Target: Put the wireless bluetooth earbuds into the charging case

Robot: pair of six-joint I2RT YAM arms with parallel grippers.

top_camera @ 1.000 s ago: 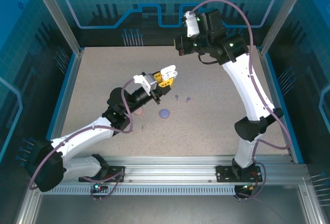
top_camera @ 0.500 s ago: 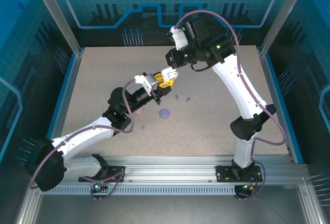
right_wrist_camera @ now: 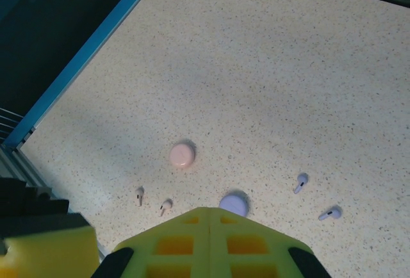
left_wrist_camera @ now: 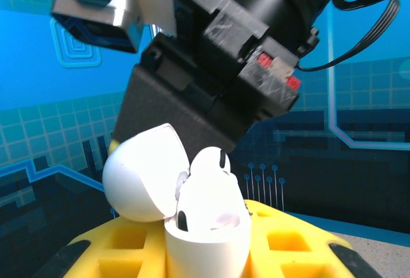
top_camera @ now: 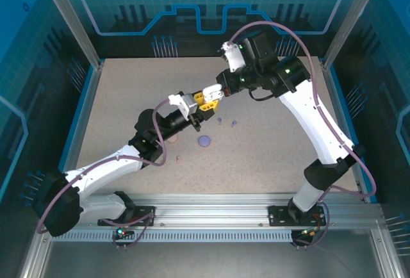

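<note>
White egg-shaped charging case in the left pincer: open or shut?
Open: on the white case, the domed lid is swung back, exposing a white earbud seated inside.

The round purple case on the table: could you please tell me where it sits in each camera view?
Top external: round purple case near picture centre, just right of the left forearm.
Right wrist: low centre of the picture.
Left wrist: looks over the white case toward the back wall, away from that spot.
Shared landmark: the two purple earbuds near it.
</note>
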